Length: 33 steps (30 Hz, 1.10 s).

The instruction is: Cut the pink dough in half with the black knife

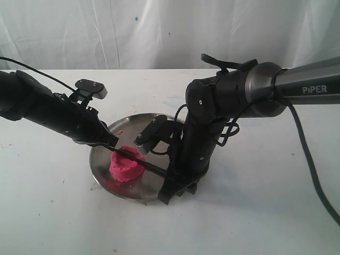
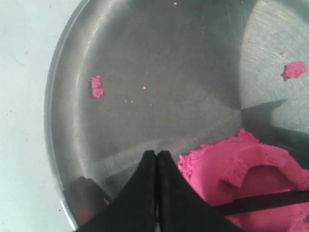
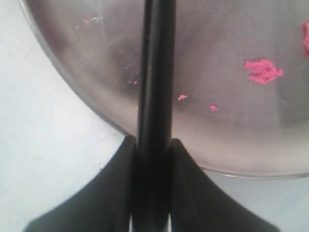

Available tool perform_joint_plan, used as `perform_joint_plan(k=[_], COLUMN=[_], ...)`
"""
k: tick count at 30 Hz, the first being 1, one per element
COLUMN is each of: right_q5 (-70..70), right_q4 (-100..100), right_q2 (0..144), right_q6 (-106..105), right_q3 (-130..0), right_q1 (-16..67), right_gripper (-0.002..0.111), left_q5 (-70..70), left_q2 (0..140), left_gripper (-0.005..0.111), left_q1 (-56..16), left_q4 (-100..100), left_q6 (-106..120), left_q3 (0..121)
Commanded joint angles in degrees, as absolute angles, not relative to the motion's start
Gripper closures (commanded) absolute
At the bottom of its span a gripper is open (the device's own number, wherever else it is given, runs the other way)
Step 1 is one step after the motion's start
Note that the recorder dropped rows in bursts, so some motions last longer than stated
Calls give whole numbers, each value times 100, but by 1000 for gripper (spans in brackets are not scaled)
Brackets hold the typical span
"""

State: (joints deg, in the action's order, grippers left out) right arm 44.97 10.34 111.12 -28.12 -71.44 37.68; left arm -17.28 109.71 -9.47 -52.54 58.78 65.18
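The pink dough (image 1: 126,167) is one round lump with a dented top on the steel plate (image 1: 151,127). Across its top lies the blade of the black knife (image 1: 139,162), seen in the left wrist view as a thin dark strip (image 2: 270,200) on the dough (image 2: 227,169). My right gripper (image 1: 171,187) stands at the plate's near edge, shut on the knife's handle (image 3: 154,96). My left gripper (image 2: 156,153) is shut with nothing in it, its tips (image 1: 112,143) over the plate just beside the dough's left side.
Small pink crumbs (image 2: 96,87) lie scattered on the plate, with more (image 3: 263,70) near the right gripper. The plate (image 3: 67,67) sits on a white table (image 1: 255,212) before a white curtain. The right arm (image 1: 223,101) bends over the plate's right side.
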Motion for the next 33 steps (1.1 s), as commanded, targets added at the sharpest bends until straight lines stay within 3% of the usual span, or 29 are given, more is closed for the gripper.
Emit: perform_joint_plan(k=[1,24,33], right_q5=[4465,4487,4555], right_q4=[1090,1251,1336], right_q2=[11097,11138,11138], right_q6=[-2828,-2828,-2828], right_q3=[-7131,-7131,-7131], right_q1=[3764,3764,3764], right_gripper=[108,108,108], left_q5=[-1890,-2604,-1663], left_q2=[11053,10461,10461], left_gripper=[107,107,107], left_q1=[-933,-933,-933], left_q4=[-5207,-5186,-5137], left_q6=[5887,5670,5784], left_q3=[6504,6637,6129])
